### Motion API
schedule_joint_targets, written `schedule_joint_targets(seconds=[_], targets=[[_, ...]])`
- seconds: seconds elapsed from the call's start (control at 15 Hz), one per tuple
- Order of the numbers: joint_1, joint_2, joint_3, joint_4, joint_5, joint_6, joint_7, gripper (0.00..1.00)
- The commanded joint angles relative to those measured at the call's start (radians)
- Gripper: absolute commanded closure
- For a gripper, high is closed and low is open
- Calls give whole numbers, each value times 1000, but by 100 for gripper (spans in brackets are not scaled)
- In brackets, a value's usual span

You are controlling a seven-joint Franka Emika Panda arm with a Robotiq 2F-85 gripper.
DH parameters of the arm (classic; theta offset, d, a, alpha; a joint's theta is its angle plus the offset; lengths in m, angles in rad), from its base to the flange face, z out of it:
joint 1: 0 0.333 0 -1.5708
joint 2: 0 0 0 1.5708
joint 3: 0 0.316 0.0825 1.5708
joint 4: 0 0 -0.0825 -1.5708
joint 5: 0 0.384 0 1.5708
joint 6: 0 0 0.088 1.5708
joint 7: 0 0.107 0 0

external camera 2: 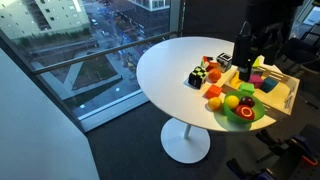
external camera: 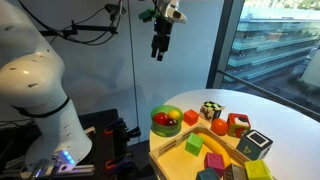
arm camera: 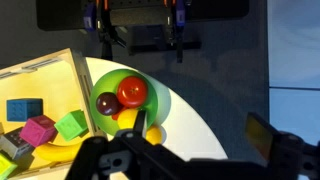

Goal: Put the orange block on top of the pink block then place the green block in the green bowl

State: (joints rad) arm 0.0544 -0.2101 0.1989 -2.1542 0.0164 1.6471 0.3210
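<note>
While the gripper (external camera: 158, 55) is hanging high above the white table (external camera: 275, 112) with jaws apart and gripping nothing, the orange block (external camera: 190, 117) is sitting just beside the fruit-filled green bowl (arm camera: 158, 100), and the pink block (arm camera: 38, 130) and green block (arm camera: 70, 125) are lying close together in the wooden tray (arm camera: 60, 62).

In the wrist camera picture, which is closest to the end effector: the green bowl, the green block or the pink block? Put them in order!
1. The green bowl, middle of the picture, under the end effector.
2. The green block, just left of the bowl.
3. The pink block, just left of the green block.
</note>
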Motion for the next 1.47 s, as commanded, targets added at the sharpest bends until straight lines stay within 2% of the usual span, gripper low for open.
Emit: schedule_joint_targets(seconds=[0.0, 0.27, 0.6, 1.0, 1.4], targets=[[17, 1, -16, 2, -3, -1, 3, 0], [17, 0, -16, 2, -3, -1, 3, 0], [10, 17, -24, -21, -31, 53, 7, 0], [6, 35, -54, -58, -20, 188, -25, 0], [-3, 65, -98, -98, -20, 358, -125, 0]])
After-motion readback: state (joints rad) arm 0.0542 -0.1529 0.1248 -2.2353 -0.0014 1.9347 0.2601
